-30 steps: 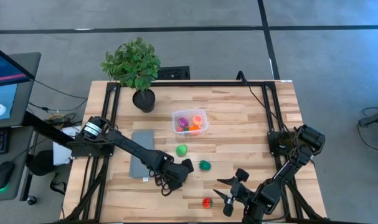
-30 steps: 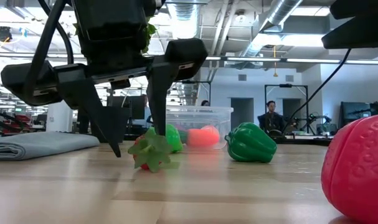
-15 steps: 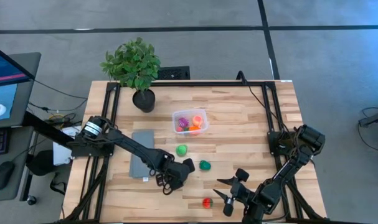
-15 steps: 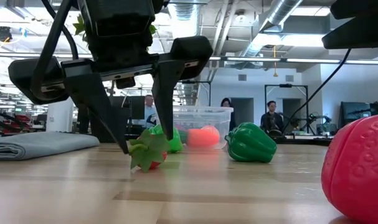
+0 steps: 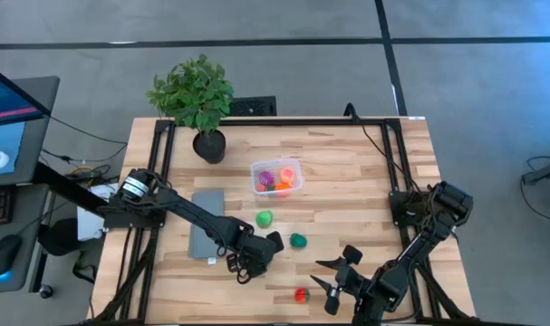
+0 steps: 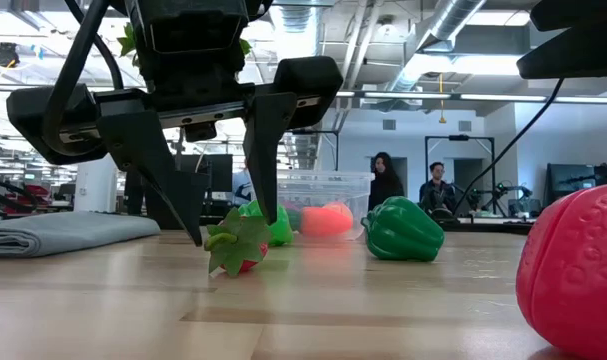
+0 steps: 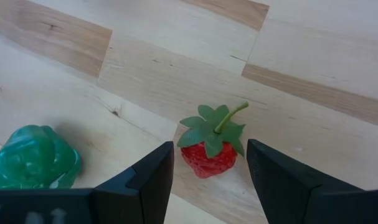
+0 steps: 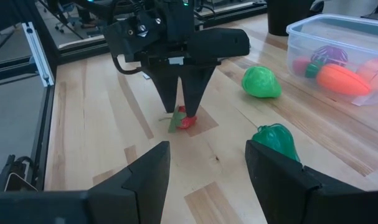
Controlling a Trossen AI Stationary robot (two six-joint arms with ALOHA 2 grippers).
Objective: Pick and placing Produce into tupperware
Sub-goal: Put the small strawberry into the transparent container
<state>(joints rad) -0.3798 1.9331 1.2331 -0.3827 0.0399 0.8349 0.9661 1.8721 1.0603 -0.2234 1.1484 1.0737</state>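
A small red strawberry with green leaves (image 7: 207, 155) lies on the wood between the open fingers of my left gripper (image 6: 230, 228), which points down over it near the table's near middle (image 5: 246, 264). The fingers stand on either side, with gaps showing in the left wrist view. The clear tub (image 5: 276, 177) farther back holds purple, orange and pink pieces. A light green piece (image 5: 265, 218) and a dark green pepper (image 5: 297, 240) lie loose between the tub and the grippers. A bigger red berry (image 5: 300, 294) lies by the near edge. My right gripper (image 5: 333, 279) is open beside it.
A flat grey slab (image 5: 207, 222) lies left of the left gripper. A potted plant (image 5: 195, 100) stands at the far left corner. Black frame rails (image 5: 166, 172) run along both sides. People stand in the room behind the table (image 6: 383, 185).
The left gripper has shifted slightly over the strawberry. The strawberry has turned about a little between the fingers, its leaves now tipped toward one side. The right arm has kept still.
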